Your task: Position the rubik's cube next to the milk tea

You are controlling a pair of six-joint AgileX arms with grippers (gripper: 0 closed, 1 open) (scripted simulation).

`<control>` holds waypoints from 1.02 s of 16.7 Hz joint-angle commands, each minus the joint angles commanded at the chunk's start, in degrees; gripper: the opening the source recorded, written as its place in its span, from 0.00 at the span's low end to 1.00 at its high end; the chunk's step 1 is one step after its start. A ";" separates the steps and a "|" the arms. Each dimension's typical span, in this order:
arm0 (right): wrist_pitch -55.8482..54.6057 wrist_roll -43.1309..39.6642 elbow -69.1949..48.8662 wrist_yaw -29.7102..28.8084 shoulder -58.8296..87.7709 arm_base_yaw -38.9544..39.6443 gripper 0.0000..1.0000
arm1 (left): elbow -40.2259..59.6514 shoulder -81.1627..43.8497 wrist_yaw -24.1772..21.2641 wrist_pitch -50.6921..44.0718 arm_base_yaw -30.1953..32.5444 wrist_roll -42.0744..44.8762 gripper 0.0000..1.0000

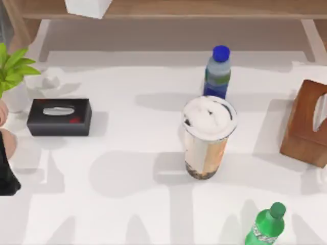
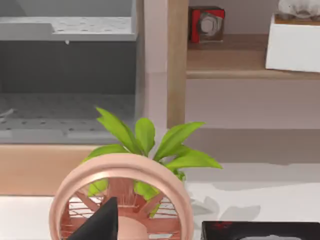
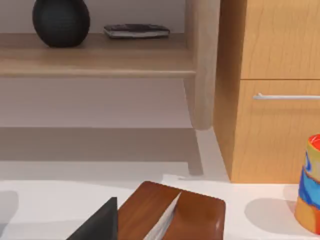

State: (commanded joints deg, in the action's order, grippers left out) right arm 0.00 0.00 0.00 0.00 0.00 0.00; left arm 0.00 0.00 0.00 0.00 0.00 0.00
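Searching looks risky: with no cube on the bench and either end effector's grip impossible to tell, the milk tea, well off from both, could be toppled by a blind sweep.

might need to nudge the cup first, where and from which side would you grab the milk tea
Grip the milk tea on its clear wall at mid height, under the wider white lid, coming level from the top view's left. It stands upright and round, so a side grasp likely holds best; the blue-capped bottle stands close behind it and the wooden box to its right.
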 joint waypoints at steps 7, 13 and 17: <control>0.00 0.00 0.00 0.00 0.00 0.00 1.00 | 9.15 -9.08 2.76 2.57 4.23 1.26 1.00; 0.00 0.00 0.00 0.00 0.00 0.00 1.00 | 39.03 -38.94 10.66 7.55 14.59 2.97 1.00; 0.00 0.00 0.00 0.00 0.00 0.00 1.00 | 63.31 -64.64 16.90 9.66 21.89 3.72 1.00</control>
State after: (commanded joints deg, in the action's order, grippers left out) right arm 0.00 0.00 0.00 0.00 0.00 0.00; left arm 63.31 -64.64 16.90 9.66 21.89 3.72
